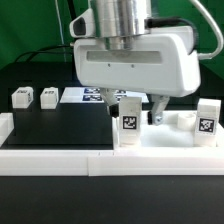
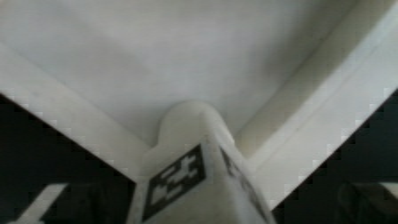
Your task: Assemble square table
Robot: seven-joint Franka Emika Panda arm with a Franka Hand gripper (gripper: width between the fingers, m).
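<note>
Directly beneath the gripper, whose jaws stand spread and clear of it, a tagged table leg stands upright, long axis vertical, on the square tabletop. The wrist view shows its rounded foot centred below; only the exterior view shows another leg farther right.

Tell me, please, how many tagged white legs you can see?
4. Two sit at the exterior view's left: the outer leg and the inner leg. The middle leg stands below the gripper; the right leg stands at the far right. Others may be hidden.
</note>
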